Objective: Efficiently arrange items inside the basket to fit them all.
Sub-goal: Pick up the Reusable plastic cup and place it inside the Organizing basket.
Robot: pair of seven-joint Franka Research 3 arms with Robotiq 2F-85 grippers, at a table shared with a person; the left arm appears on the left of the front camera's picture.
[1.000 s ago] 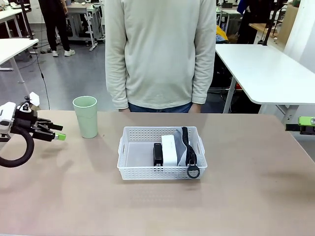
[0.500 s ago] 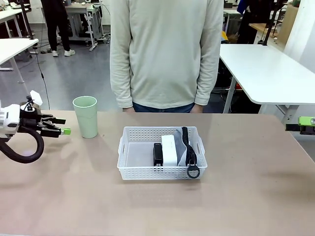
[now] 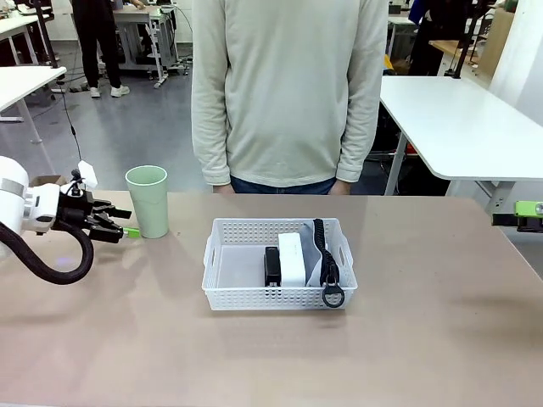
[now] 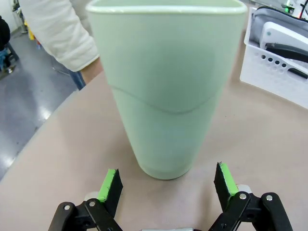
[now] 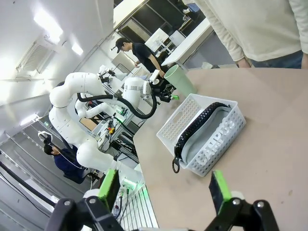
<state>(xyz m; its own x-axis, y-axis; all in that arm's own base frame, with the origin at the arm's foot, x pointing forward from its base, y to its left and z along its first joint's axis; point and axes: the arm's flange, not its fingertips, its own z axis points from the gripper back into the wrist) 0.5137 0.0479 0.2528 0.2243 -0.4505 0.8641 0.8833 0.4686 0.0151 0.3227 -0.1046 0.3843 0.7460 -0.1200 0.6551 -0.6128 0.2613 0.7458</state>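
The pale green tumbler (image 3: 147,201) stands upright on the table, left of the basket (image 3: 222,254). My left gripper (image 3: 127,225) is open just left of the tumbler, fingertips close to its lower half. In the left wrist view the tumbler (image 4: 166,86) rises large right ahead of the open left gripper (image 4: 167,180), its base level with the green pads, untouched. Inside the basket the black stapler (image 3: 272,265), the small white box (image 3: 293,259) and the grey pouch (image 3: 316,270) sit side by side on the right. My right gripper (image 5: 164,188) is open and empty, far right at the table's edge (image 3: 528,211).
A person in a pale sweatshirt (image 3: 284,85) stands at the far edge behind the basket, hands hanging down. The basket's left half (image 3: 233,267) holds nothing. Bare tabletop lies in front of and to the right of the basket. Another white table (image 3: 458,119) stands at the back right.
My left gripper has moved right and slightly away from me, up to the tumbler's side. The person shifted a little to the right. The right gripper and basket stayed still.
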